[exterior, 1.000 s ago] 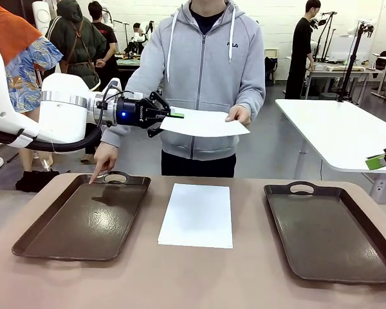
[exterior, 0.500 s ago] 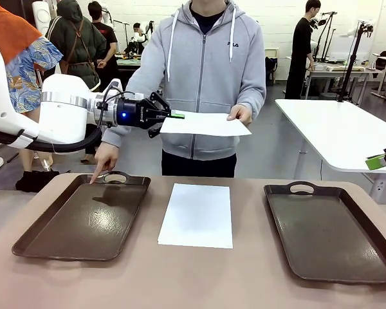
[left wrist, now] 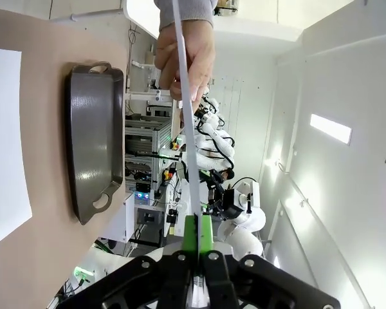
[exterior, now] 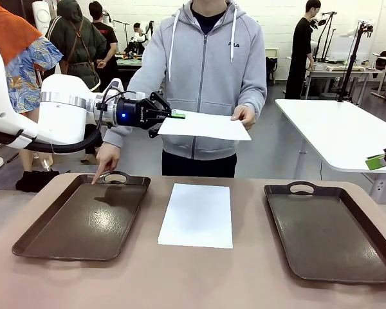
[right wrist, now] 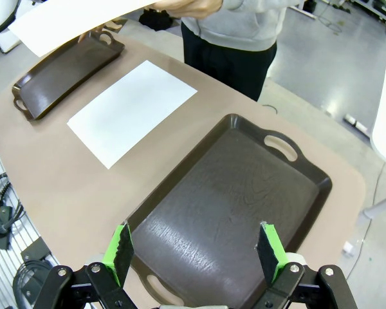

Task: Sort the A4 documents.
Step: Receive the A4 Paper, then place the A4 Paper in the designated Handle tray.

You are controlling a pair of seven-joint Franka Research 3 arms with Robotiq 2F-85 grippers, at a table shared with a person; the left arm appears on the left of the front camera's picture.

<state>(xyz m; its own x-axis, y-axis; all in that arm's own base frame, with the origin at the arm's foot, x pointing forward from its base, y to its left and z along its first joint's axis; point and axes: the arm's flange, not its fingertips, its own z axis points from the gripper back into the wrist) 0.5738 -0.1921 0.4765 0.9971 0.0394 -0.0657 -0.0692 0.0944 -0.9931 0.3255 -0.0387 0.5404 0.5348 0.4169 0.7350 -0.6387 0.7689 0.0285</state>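
A white A4 sheet [exterior: 206, 125] hangs in the air in front of the person, whose hand [exterior: 244, 115] holds its right edge. My left gripper [exterior: 175, 116] is shut on its left edge; the left wrist view shows the sheet [left wrist: 187, 116] edge-on between the green pads [left wrist: 198, 235]. Another A4 sheet [exterior: 197, 214] lies flat on the table between the two dark brown trays, also seen as the sheet [right wrist: 134, 109]. The person's other hand [exterior: 106, 161] points a finger at the left tray [exterior: 83, 219]. My right gripper [right wrist: 194, 252] is open above the right tray [right wrist: 225, 206].
The right tray [exterior: 331, 232] and left tray hold nothing. A green pad of the right gripper [exterior: 376, 161] pokes in at the right edge. A white table [exterior: 341, 132] stands behind on the right, and people stand farther back.
The held sheet has shifted very slightly; the person's hand on it moved a little to the right. Both arms stay where they were.
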